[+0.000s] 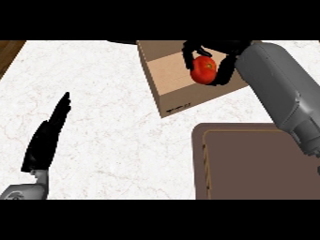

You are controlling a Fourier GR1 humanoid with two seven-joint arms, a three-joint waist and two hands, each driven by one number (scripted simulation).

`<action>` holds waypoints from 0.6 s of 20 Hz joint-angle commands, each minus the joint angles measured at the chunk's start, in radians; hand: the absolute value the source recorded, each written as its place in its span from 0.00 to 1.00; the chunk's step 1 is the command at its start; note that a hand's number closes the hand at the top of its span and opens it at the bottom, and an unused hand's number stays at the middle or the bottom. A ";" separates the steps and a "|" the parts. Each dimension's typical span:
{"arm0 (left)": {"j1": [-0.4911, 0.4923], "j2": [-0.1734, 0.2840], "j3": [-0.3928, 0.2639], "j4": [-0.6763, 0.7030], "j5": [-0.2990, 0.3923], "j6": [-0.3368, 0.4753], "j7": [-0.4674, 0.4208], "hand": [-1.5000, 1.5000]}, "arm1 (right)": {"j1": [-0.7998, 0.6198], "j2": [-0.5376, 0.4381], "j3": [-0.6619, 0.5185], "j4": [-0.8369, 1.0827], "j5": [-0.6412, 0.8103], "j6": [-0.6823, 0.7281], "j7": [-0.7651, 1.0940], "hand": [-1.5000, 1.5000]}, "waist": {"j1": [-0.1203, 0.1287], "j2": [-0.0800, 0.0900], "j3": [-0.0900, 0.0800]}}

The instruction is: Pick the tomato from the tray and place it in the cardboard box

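One white marble counter (pixel 121 136) fills most of the frame, with a strip of wooden floor showing at the upper left and upper right corners. One brown tray (pixel 259 164) sits at the lower right; its right side is covered by the right forearm and its lower edge is cut off at the bottom, so only the left rim, much of the far rim and part of the flat inside can be seen. One cardboard box (pixel 172 79) lies at the upper centre, tilted in the picture, with its top edge cut off at the upper border and its right part hidden behind the hand and forearm.

Two hands show. The right hand (pixel 221 54), at the upper right of centre, comes in on a long grey forearm that runs from the lower right edge up across the tray. Its black fingers and thumb are curled round the single red tomato (pixel 204 70), which is over the open box and well apart from the tray. Whether the tomato touches the box floor cannot be told from this angle. The left hand (pixel 48 133) rests at the lower left, fingers straight and together, pointing toward the upper right, holding nothing; its wrist is cut off at the lower edge.
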 commanded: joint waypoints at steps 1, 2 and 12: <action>-0.003 0.017 0.017 0.005 0.024 -0.030 0.008 0.50 | 0.001 0.082 0.024 0.097 0.024 0.047 -0.062 0.00 | -0.006 0.000 0.000; 0.025 -0.010 0.006 0.008 0.017 -0.008 -0.005 0.50 | -0.039 0.084 0.013 0.123 0.018 0.061 -0.046 0.00 | 0.002 0.002 0.000; 0.002 0.009 0.021 0.029 0.005 -0.010 -0.031 0.50 | -0.046 0.127 -0.167 0.221 -0.173 0.152 -0.037 0.00 | -0.010 0.005 0.000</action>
